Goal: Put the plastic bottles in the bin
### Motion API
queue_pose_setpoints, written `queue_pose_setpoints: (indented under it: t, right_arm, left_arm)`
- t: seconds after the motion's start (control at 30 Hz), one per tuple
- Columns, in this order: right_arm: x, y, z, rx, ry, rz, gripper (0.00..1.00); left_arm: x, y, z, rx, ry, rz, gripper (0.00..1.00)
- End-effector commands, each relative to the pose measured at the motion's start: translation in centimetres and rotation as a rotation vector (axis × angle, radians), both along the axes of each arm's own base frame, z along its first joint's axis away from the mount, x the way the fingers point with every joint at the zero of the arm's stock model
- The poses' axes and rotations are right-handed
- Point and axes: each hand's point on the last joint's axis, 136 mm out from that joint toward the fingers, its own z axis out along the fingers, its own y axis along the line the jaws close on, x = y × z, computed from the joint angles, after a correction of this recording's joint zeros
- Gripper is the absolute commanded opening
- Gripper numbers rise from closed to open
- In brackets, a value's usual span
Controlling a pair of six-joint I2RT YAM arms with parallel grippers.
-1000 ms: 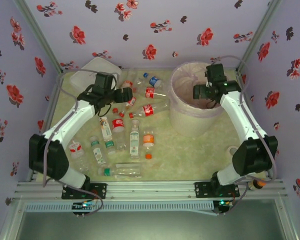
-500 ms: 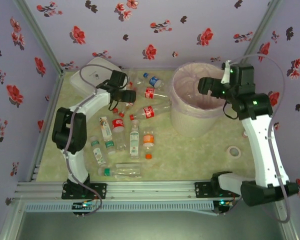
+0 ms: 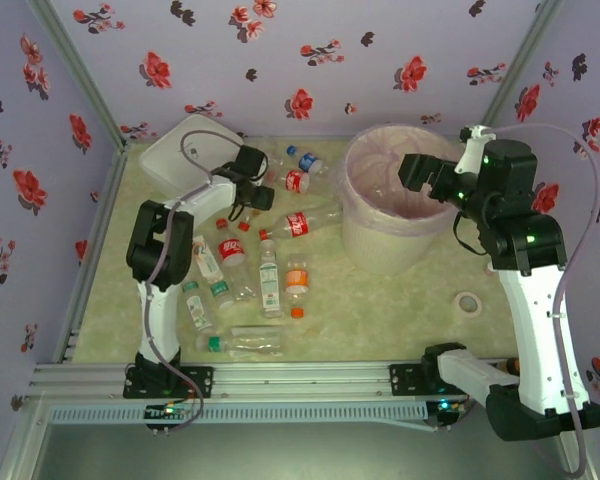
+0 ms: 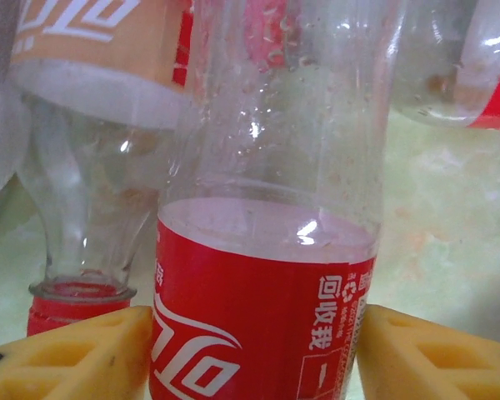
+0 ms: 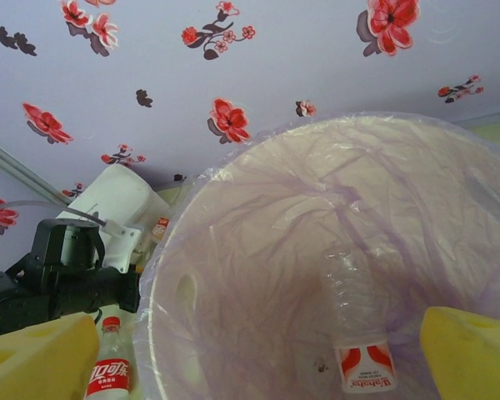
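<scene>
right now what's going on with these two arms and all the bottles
Two robot arms are clearing plastic bottles into the bin. The left pincer straddles a red-labelled cola bottle toward the back of the table. Its yellow fingers sit close against the label, and whether it grips yet is unclear. The right pincer hangs open over the bin's rim, holding nothing. Inside the bin lies one bottle, and several more bottles lie scattered on the table.
</scene>
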Motion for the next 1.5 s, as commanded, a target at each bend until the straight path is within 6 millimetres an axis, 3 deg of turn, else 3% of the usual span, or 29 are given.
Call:
queue_pose_setpoints:
  t: [0.0, 0.13, 0.3, 0.5, 0.7, 0.87, 1.03, 1.2, 1.37, 1.47]
  right_arm:
    - [-0.3, -0.3, 0.4, 0.007, -0.015, -0.01, 1.0]
    - [-0.2, -0.3, 0.7, 0.003, -0.023, -0.014, 1.0]
    - [0.8, 0.9, 1.7, 0.067, -0.042, 0.03, 0.99]
    - [3.2, 6.6, 2.4, 0.184, -0.06, 0.196, 0.96]
    - [5.4, 14.7, 2.6, 0.19, -0.066, 0.351, 0.9]
    - [7.4, 20.7, 0.6, 0.193, -0.014, 0.469, 0.88]
    - [9.0, 24.0, -2.1, 0.194, 0.053, 0.528, 0.97]
    - [8.3, 27.1, -3.4, 0.252, 0.093, 0.638, 0.99]
    - [8.2, 28.4, -4.4, 0.302, 0.117, 0.68, 0.82]
    - [8.3, 28.7, -5.2, 0.302, 0.137, 0.683, 0.79]
  left_arm:
    - [0.1, -0.1, -0.1, 0.024, 0.005, -0.008, 0.58]
    - [-0.4, -0.2, 2.1, 0.013, -0.018, -0.009, 0.55]
    - [-1.8, 0.2, 7.7, -0.023, -0.1, -0.002, 0.53]
    - [-5.9, -0.3, 14.5, -0.181, -0.187, -0.027, 0.49]
    - [-11.6, -3.5, 20.0, -0.466, -0.243, -0.161, 0.46]
    - [-14.9, -4.8, 24.2, -0.714, -0.335, -0.225, 0.45]
    - [-16.3, -4.9, 26.5, -0.785, -0.384, -0.254, 0.44]
    - [-15.9, -5.1, 26.7, -0.796, -0.382, -0.246, 0.42]
    - [-15.6, -5.6, 26.9, -0.831, -0.374, -0.242, 0.42]
    - [-15.6, -5.6, 27.3, -0.837, -0.384, -0.244, 0.41]
